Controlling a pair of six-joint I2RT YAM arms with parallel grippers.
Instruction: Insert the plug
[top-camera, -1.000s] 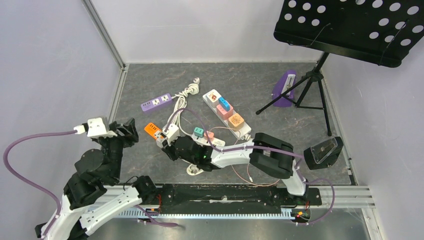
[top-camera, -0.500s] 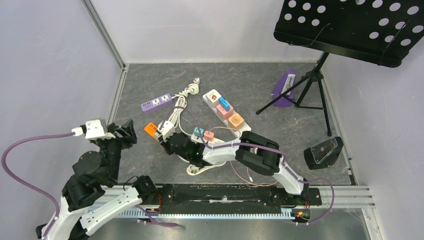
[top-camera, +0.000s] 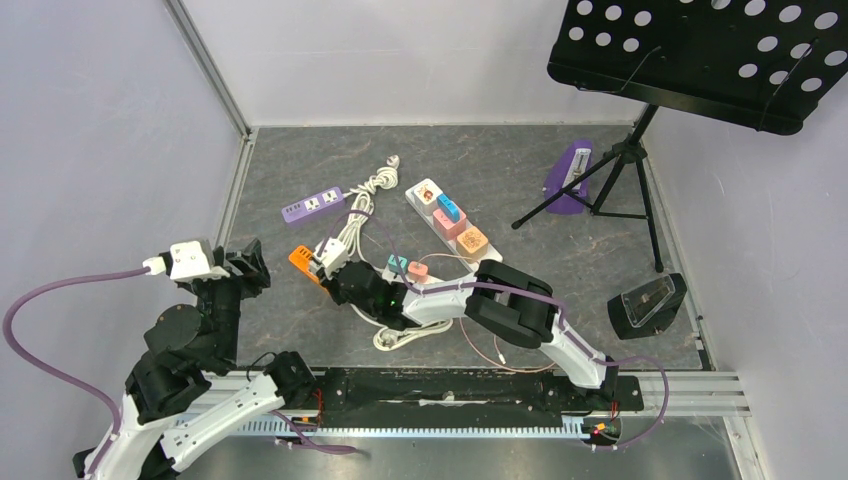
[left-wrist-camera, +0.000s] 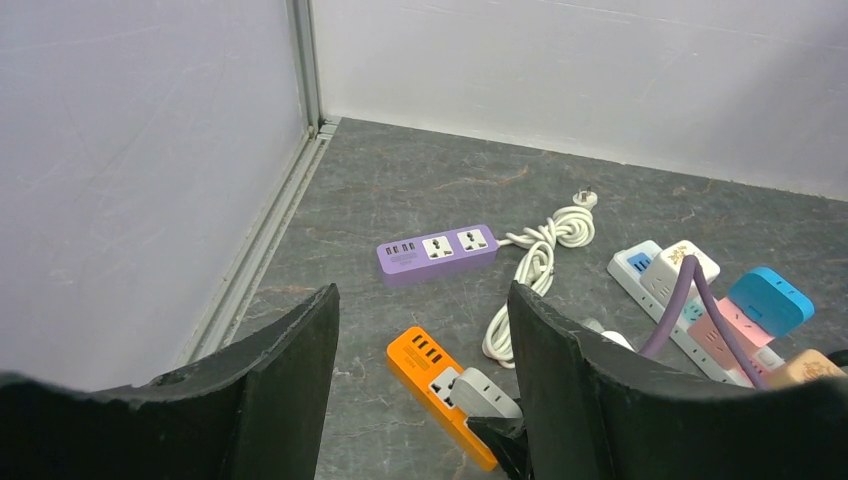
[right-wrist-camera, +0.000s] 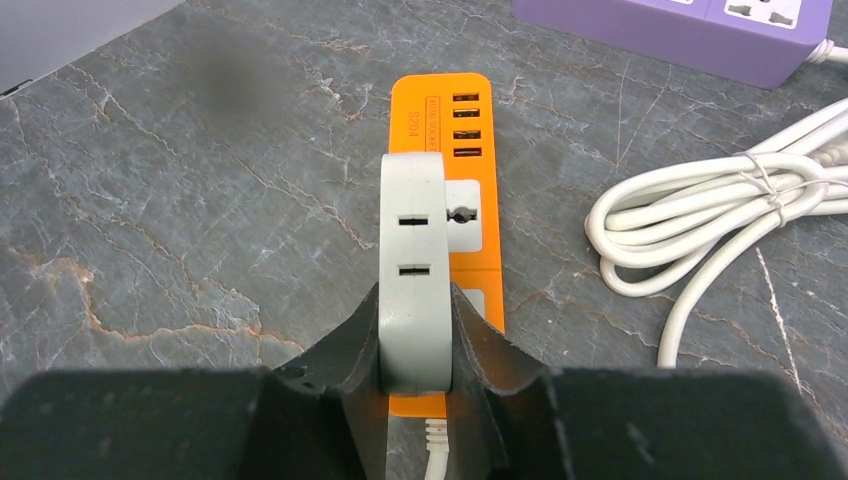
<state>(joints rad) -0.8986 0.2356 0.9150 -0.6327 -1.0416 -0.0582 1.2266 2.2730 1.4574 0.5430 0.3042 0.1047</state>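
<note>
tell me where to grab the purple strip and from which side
Probably best to pinch the purple strip across its two long sides near the middle, coming straight down from above. It lies flat and narrow with both long sides unobstructed, while the cable crowds one end.

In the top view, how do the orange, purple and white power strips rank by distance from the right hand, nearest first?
1. The orange power strip, right at the right hand.
2. The purple power strip, behind it, toward the back wall.
3. The white power strip, off to the right.
</note>
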